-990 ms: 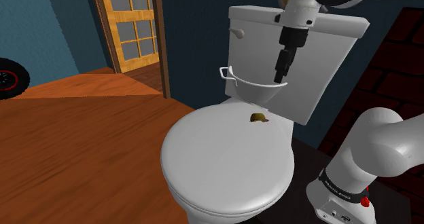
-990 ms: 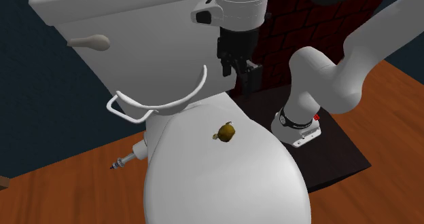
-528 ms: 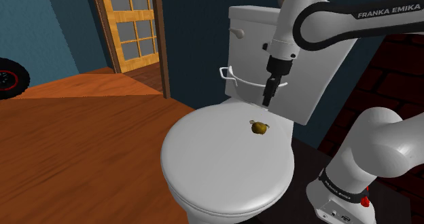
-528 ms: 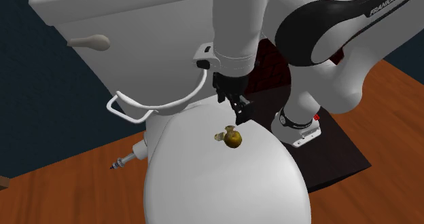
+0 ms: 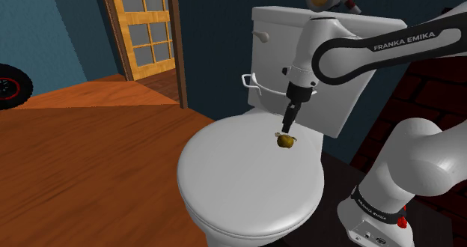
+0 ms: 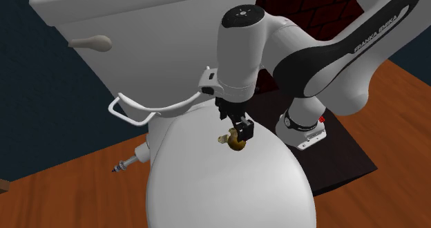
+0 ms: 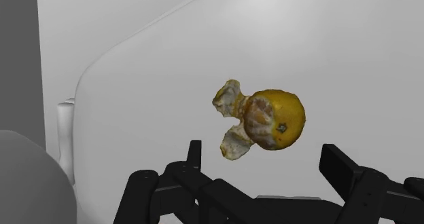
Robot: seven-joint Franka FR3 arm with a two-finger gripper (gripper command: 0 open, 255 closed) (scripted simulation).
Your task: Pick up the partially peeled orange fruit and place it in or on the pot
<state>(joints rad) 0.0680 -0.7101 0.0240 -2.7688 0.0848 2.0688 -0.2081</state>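
The jaws stand wide apart and hold nothing, pointing down just above the back part of the closed toilet lid (image 5: 247,185) (image 6: 228,192) (image 7: 170,60). In the wrist view the two black fingers (image 7: 338,165) flank the partially peeled orange (image 5: 284,141) (image 6: 237,141) (image 7: 273,119) with a gap on either side. The fruit lies on the lid near its back edge, with rounded yellow-orange skin on one side and pale curls of peel splayed out on the other. In the second exterior view one fingertip is right at the fruit's top; whether it touches cannot be told. Behind the lid's back edge and a little above it, the thin rim and looped handle of the white pot (image 5: 268,91) (image 6: 166,109) jut from the front of the white tank (image 5: 337,66) (image 6: 138,26); the rest of the pot merges with the tank. A flush lever (image 5: 260,37) (image 6: 93,42) sits high on the tank's front. The white arm (image 5: 352,47) (image 6: 318,54), lettered FRANKA EMIKA, arches over the lid from its base on the dark stand (image 6: 342,157) beside the toilet, with a dark red brick wall (image 5: 441,66) behind it. A wooden floor (image 5: 90,156) spreads out around the lid's front. Well beyond the lid are a wood-framed glazed door (image 5: 142,28) set in a dark blue wall (image 5: 52,28) and part of a black tyre (image 5: 11,84).
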